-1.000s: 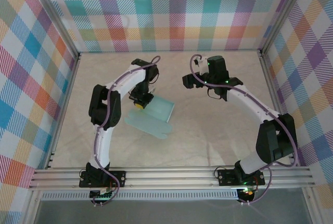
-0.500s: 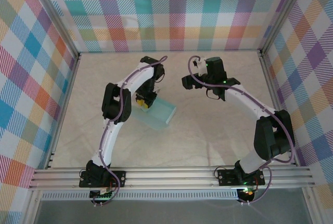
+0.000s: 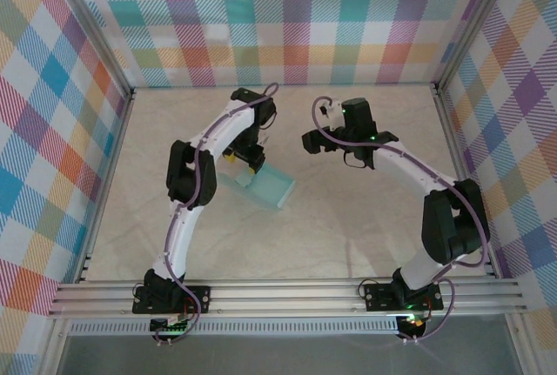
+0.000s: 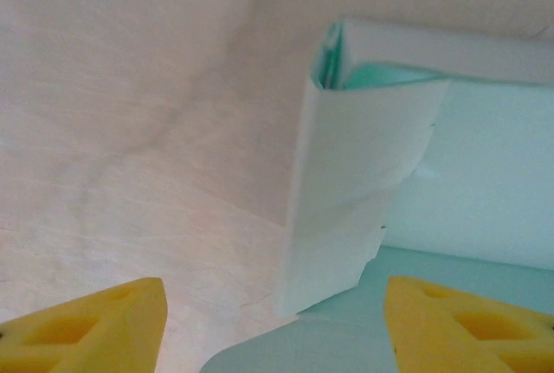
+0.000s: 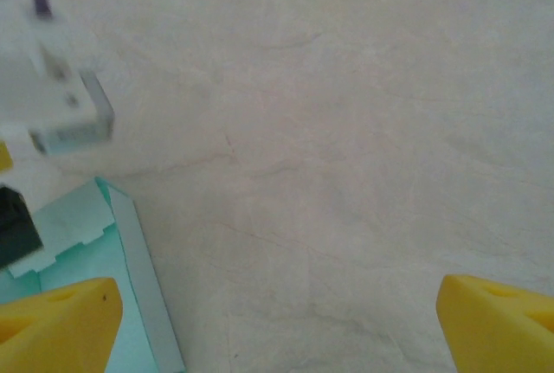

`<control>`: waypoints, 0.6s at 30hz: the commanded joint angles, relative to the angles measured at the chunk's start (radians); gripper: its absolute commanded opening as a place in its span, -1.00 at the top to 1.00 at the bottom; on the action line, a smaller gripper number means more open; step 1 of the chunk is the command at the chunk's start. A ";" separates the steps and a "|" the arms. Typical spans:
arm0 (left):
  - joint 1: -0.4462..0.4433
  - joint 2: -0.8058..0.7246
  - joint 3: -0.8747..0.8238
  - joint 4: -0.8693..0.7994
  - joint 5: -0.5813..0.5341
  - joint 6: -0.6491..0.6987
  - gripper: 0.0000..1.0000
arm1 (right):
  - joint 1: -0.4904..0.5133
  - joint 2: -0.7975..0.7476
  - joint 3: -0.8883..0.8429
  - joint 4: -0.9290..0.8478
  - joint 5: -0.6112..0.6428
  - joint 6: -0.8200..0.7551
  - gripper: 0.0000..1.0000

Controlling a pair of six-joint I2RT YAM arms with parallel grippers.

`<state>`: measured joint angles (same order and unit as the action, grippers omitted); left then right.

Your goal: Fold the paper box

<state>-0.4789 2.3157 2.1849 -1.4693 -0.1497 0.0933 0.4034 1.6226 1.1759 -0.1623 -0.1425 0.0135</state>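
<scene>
1. I see the paper box (image 3: 268,186) as pale mint-teal thin card, plain and unmarked, partly folded up.
2. On my left wrist view the paper box (image 4: 346,191) has one panel standing up. It looks whitish outside and teal inside, with a ragged, notched lower edge. A second wall runs along the far side, and flat teal card lies beneath.
3. On the right wrist view the paper box (image 5: 104,260) sits at the lower left. It shows a notched tab edge and a narrow raised side strip.
4. Location: it's on the table (image 3: 365,236), a bit left of centre and nearer the left arm. It lies just at the left gripper (image 3: 246,159) and well apart from the right gripper (image 3: 318,138).
5. The left gripper (image 4: 277,330) is released. Its yellow fingertips (image 4: 86,321) are spread wide, and the upright panel stands beyond them with neither pad touching it.
6. The right gripper (image 5: 277,330) is also released, jaws wide, with only bare table between its fingertips (image 5: 498,321).
7. Counts: one paper box, two arms, two grippers, and two yellow fingertips in each wrist view.
8. The plaid walls (image 3: 287,18) enclose the table on three sides.
</scene>
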 commanded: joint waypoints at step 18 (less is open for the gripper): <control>0.316 -1.010 -1.030 0.727 -0.181 -0.558 -1.00 | 0.271 0.473 0.370 -0.120 0.082 -0.013 -0.85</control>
<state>-0.2077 1.3914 1.2194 -0.7979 -0.3492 -0.3538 0.6586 2.0411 1.4761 -0.2340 -0.0952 -0.0177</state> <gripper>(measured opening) 0.998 0.931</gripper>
